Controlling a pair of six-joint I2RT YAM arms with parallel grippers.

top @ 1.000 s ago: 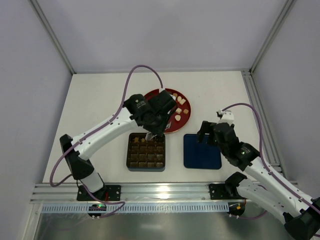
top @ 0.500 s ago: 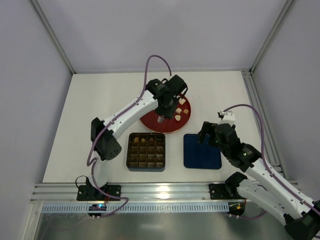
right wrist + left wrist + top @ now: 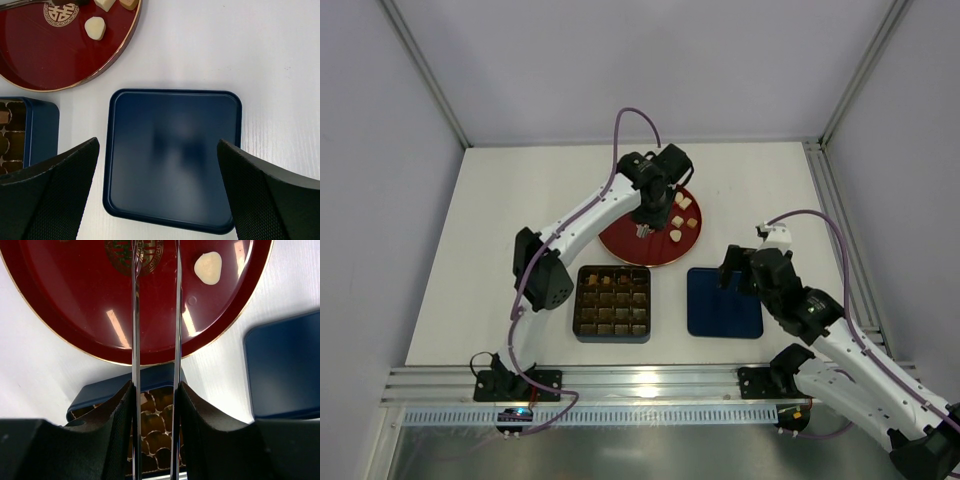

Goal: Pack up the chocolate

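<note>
The jaws on my left gripper (image 3: 642, 231) are spread. In the left wrist view its two thin blades run side by side with a narrow gap, and I see the gold emblem (image 3: 134, 247) on the red plate (image 3: 620, 241) through that gap. Nothing sits between the blades along the stretch I can see. Their tips run off the top edge of that view, so I can't check the very ends. From above, the left arm reaches out over the plate and the blades point down at its middle.

My right gripper (image 3: 157, 150) is wide open with nothing between its black fingers (image 3: 55, 185). It hangs over the blue lid (image 3: 724, 302), which lies flat on the table (image 3: 520, 220).

A little of the chocolate (image 3: 612, 300) sits in the grid of the blue box (image 3: 575, 320), on the near side of the plate and just beside its rim. The pieces there are mostly tan or orange-brown. Most of the compartments are empty.

A few loose pieces lie on the right side of the plate. One is a cream piece (image 3: 207, 267) just right of the emblem, and the overhead view shows three more cream ones and a tan one beyond it.

The lid lies to the right of the box, with a strip of bare table between them.
</note>
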